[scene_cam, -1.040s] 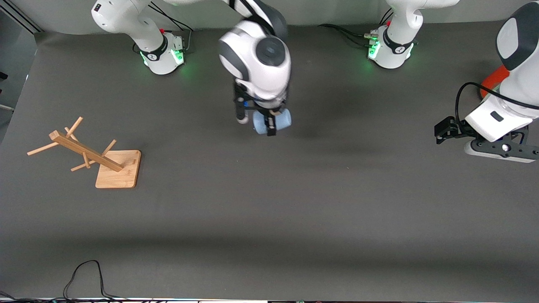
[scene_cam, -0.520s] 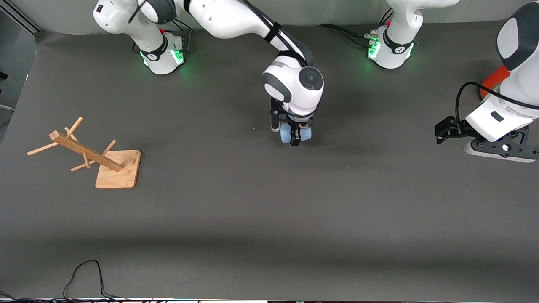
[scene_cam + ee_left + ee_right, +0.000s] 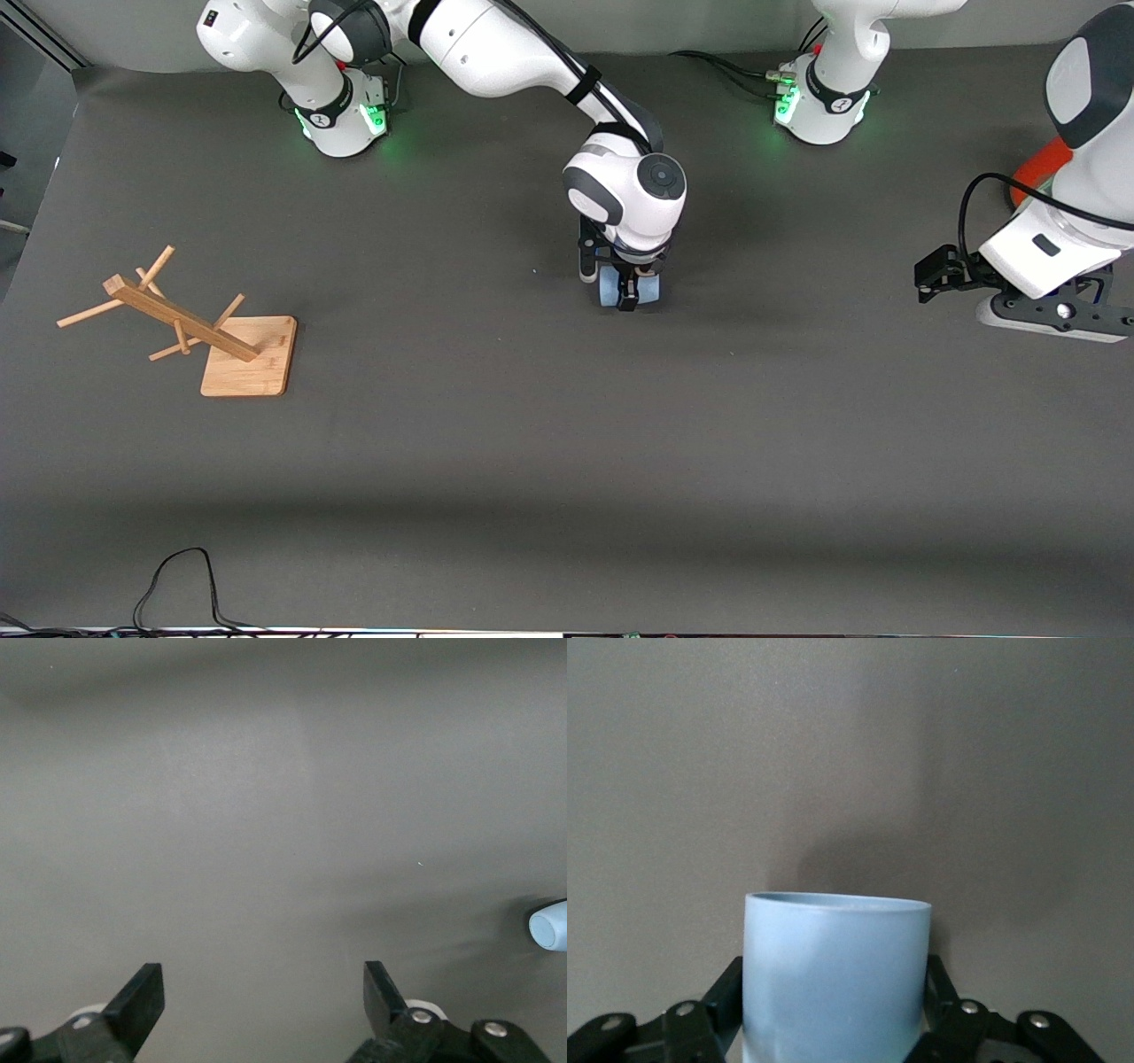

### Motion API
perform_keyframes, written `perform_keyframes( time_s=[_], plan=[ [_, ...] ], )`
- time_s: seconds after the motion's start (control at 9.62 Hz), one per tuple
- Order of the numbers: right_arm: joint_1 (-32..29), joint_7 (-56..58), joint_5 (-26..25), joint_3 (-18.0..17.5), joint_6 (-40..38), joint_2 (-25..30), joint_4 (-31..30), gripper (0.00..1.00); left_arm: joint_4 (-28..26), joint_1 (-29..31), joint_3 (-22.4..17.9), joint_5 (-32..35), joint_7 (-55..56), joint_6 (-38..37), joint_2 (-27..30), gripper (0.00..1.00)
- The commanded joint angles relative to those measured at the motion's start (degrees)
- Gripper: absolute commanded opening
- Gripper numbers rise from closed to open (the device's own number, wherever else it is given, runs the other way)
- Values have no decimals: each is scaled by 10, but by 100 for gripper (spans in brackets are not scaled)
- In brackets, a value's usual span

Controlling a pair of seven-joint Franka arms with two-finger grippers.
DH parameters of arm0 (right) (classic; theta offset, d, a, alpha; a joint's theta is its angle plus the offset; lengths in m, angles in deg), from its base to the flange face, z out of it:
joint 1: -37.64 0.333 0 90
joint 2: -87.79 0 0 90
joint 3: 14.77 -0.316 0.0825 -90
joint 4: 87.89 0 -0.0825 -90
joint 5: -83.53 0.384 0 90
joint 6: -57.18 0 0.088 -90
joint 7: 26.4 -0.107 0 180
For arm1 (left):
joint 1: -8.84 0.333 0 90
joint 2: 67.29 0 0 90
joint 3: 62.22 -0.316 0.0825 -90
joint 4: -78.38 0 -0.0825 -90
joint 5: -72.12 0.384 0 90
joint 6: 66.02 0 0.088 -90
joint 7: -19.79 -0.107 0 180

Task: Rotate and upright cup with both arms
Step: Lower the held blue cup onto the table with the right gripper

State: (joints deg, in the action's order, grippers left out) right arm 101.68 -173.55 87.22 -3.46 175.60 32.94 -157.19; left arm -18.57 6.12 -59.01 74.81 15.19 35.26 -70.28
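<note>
The right gripper [image 3: 627, 285] clamps the cup [image 3: 629, 289] at mid-table, seemingly lying sideways. The left gripper [image 3: 939, 273] waits spread apart at three o'clock, so uprighting likely remains.

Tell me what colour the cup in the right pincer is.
Light blue; the cup shows best in the right wrist view.

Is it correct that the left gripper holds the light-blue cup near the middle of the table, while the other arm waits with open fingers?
Not quite: the right gripper holds the cup, as the front view shows. The left gripper is the one waiting, open, toward its own end of the table.
</note>
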Motion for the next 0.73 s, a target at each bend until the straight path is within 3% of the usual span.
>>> perform_keyframes(
  time_s=[0.0, 0.62],
  plan=[
    [5, -23, -3, 8, 4, -17, 22, 100, 10, -1, -2, -2, -8, -11, -4, 100],
    [3, -15, -3, 10, -4, 10, 22, 100, 9, -1, -2, -2, -8, -12, -4, 100]
  ],
)
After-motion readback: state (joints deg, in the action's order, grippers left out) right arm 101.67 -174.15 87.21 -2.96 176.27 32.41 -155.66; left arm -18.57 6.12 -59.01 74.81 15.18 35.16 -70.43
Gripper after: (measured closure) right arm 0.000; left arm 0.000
